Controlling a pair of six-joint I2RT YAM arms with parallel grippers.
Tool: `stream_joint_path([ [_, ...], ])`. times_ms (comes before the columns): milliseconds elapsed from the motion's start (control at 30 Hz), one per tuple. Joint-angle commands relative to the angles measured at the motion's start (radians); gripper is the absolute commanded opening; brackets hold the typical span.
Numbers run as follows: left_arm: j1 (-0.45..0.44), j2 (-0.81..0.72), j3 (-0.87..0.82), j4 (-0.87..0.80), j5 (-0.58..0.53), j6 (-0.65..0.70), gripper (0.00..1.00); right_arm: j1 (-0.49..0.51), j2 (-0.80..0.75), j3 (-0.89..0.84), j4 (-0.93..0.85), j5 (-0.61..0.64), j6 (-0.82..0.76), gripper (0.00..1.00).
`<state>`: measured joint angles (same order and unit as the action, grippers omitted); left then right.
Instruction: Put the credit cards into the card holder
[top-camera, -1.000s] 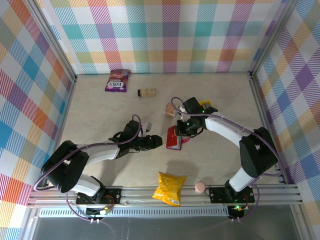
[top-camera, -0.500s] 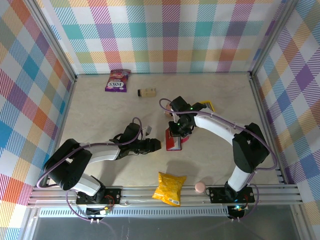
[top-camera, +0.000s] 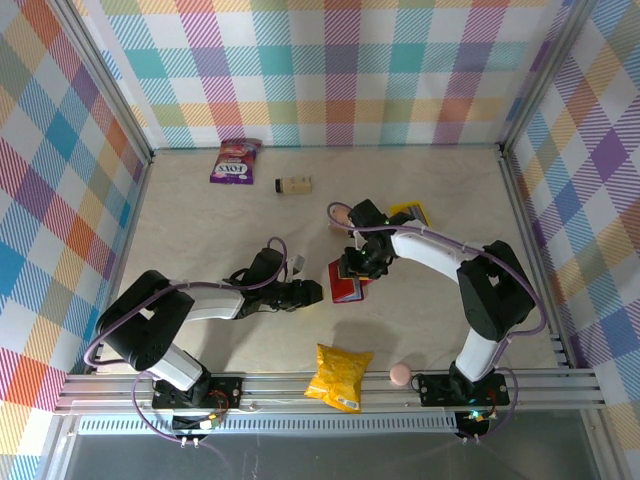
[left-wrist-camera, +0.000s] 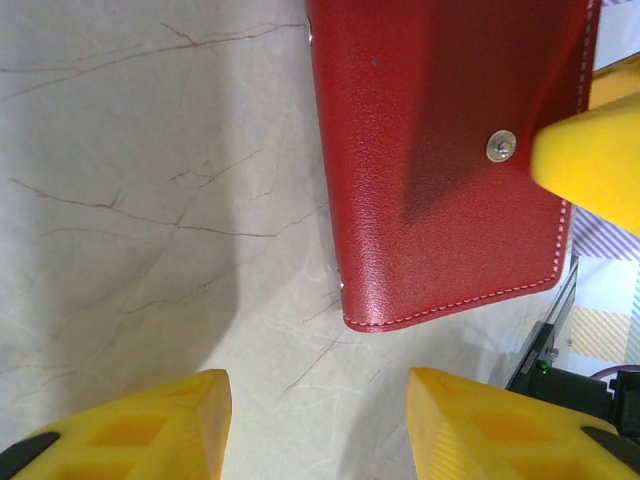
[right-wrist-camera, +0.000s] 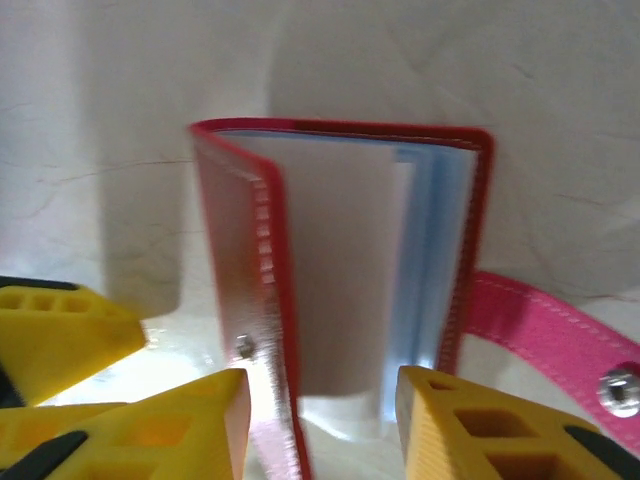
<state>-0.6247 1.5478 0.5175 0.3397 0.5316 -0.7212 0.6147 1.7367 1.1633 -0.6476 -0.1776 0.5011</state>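
The red card holder lies mid-table between both grippers. In the right wrist view the card holder stands partly open, with a grey credit card sitting in its pale blue pockets and its pink snap tab lying out to the right. My right gripper is open, its fingers either side of the card's near end and the left cover. My left gripper is open just short of the holder's partly open red cover, with bare table between its fingers. A small pinkish flat piece lies behind the right arm.
A yellow tray sits behind the right gripper. A yellow snack bag and a pink ball lie near the front rail. A purple packet and a small beige box are at the back left.
My right gripper has moved down a little over the holder and has opened, leaving the grey card in the pockets. The left arm has barely moved.
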Motion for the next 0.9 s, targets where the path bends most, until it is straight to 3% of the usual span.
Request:
stream_joint_path([
  [0,0.007,0.016,0.003,0.046,0.015,-0.012,0.49,-0.024,0.012,-0.025,0.053,-0.025,0.01,0.46],
  [333,-0.004,0.052,0.039,0.062,0.011,-0.012,0.49,-0.049,0.035,-0.071,0.166,-0.159,-0.011,0.49],
  [867,-0.009,0.084,0.056,0.062,0.005,-0.009,0.49,-0.048,0.045,-0.084,0.169,-0.126,-0.004,0.54],
])
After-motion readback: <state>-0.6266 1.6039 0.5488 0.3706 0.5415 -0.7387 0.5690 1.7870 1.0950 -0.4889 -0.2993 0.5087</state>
